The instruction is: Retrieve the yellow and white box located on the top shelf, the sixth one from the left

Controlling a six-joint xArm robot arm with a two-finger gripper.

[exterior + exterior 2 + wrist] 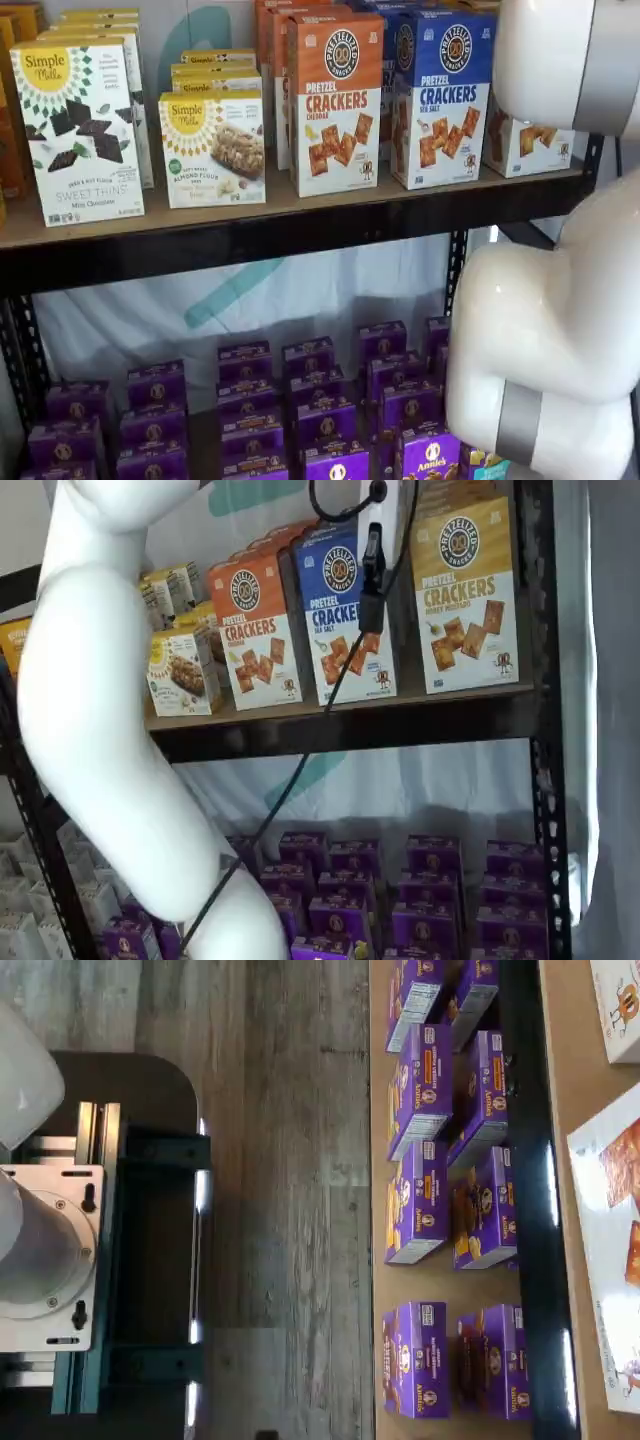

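Top shelf [400,725], both shelf views: three Pretzel Crackers boxes front the row, one orange-topped [255,630], one blue-topped [345,615] and one yellow and white box [465,590]. The yellow and white box stands upright at the shelf's far end, next to the black rack post and just beside the blue-topped box. More boxes line up behind it, no. unclear.

In a shelf view the white arm [550,330] covers most of that box, leaving only its white lower part w/ cracker pics [530,140].

Hand [371,605]: its black fingers hang from the frame's top edge, in front of the blue-topped box, w/ one black cable [300,770] trailing down beside them. They show side-on, so no gap can be seen. The hand stands at its widest and holds nothing.

Also on the top shelf are two Simple Mills front boxes, one tall Sweet Thins [80,130] and one shorter almond-flour box [212,148], w/ stacks behind.

On the lower level the wrist view shows eight purple boxes [420,1090] in four pairs on a tan board. The same view shows one dark mount w/ teal brackets [150,1260] and one white round plate [40,1250].
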